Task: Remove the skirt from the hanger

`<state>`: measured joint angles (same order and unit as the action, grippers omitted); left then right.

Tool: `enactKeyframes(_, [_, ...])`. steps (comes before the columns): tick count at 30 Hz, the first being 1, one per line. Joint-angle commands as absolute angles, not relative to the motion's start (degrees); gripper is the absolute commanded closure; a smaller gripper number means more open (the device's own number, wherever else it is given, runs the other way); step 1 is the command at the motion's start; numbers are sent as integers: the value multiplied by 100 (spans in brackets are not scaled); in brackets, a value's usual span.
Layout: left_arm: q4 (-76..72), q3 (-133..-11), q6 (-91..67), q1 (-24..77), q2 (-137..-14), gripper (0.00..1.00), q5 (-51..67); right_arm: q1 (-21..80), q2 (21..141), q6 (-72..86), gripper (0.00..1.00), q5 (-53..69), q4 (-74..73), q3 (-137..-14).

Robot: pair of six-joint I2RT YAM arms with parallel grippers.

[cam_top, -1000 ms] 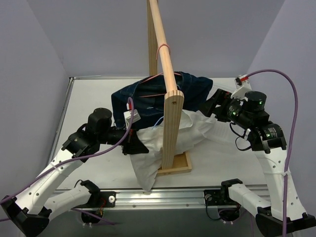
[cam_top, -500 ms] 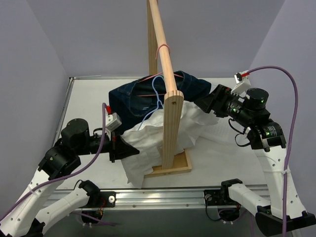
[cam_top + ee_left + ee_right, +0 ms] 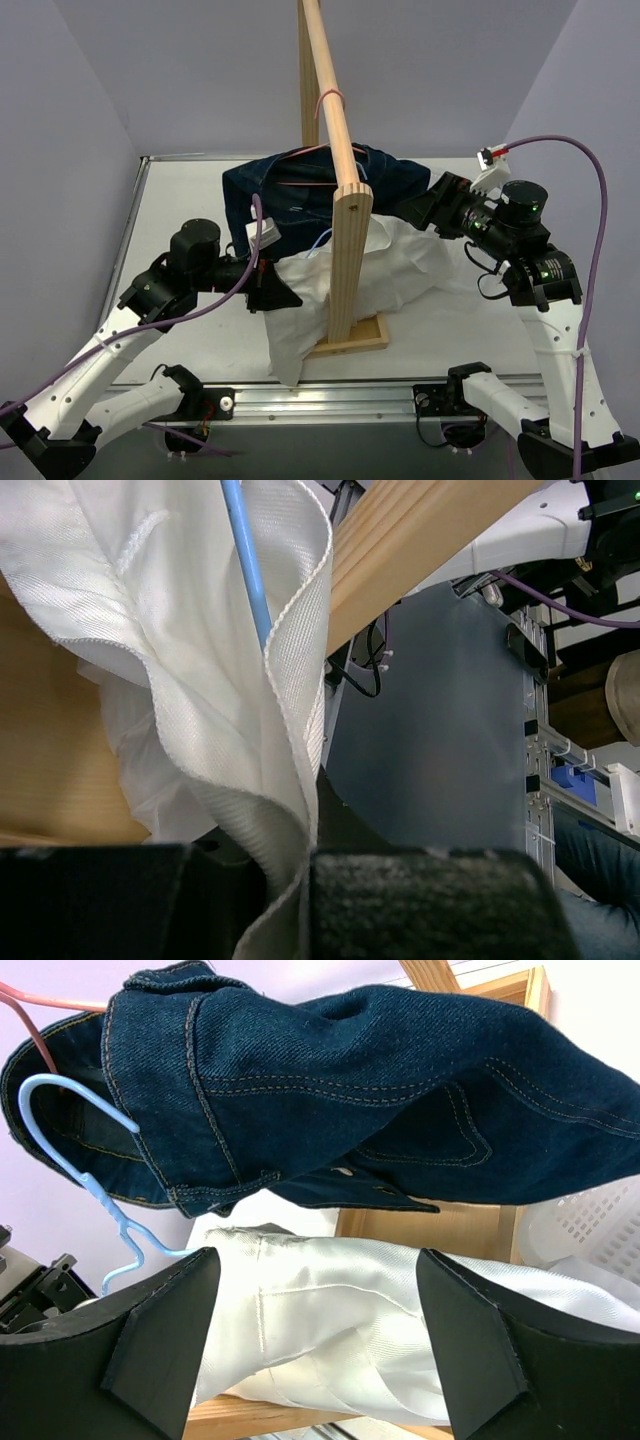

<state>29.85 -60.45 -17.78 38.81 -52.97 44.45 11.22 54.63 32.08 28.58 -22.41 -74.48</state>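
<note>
Scanning big to small. Table [image 3: 170, 200] carries the wooden rack [image 3: 330, 90], with its post [image 3: 349, 260] standing near the middle. A denim garment [image 3: 260, 195] hangs from the rail on a pink hanger [image 3: 300, 186]; I judge it is not the target. The white skirt [image 3: 390, 265] sits just below the denim, draped round the post and down to the rack's foot, and it is on the blue hanger [image 3: 90, 1170].

Left gripper [image 3: 275, 295]: clamped tight on a fold of the white skirt. My wrist view shows the cloth running straight into the closed jaws, with the blue wire above. Right gripper [image 3: 420, 208]: jaws wide and holding nothing. It faces the denim and the top of the white skirt, close to both but touching neither.

What changed: half a second ago the left gripper was drawn well out to the left, the cloth was stretched and the blue hanger was hoisted up beside the rail. Now that gripper is back in by the post, the cloth hangs slack, and only a bit of the blue hanger shows low by the post. The right gripper has barely shifted.

My read: the tug did not free the skirt, so it is not yet off the hanger. The next pull probably needs the right gripper steadying the blue hanger.
</note>
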Motion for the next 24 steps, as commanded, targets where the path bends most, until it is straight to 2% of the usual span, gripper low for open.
enactKeyframes(1, [2198, -6170, -1758, 4104, -5273, 98, 5089, 1108, 5510, 3147, 25, 2979, -1995, -7681])
enactKeyframes(10, [1872, -6082, -1863, 4210, -5089, 98, 5124, 1116, 5564, 3217, 28, 3111, -1767, -7603])
enactKeyframes(24, [3111, -7039, -976, 4280, -6222, 98, 4781, 1397, 6028, 3480, 37, 3191, -1521, -8033])
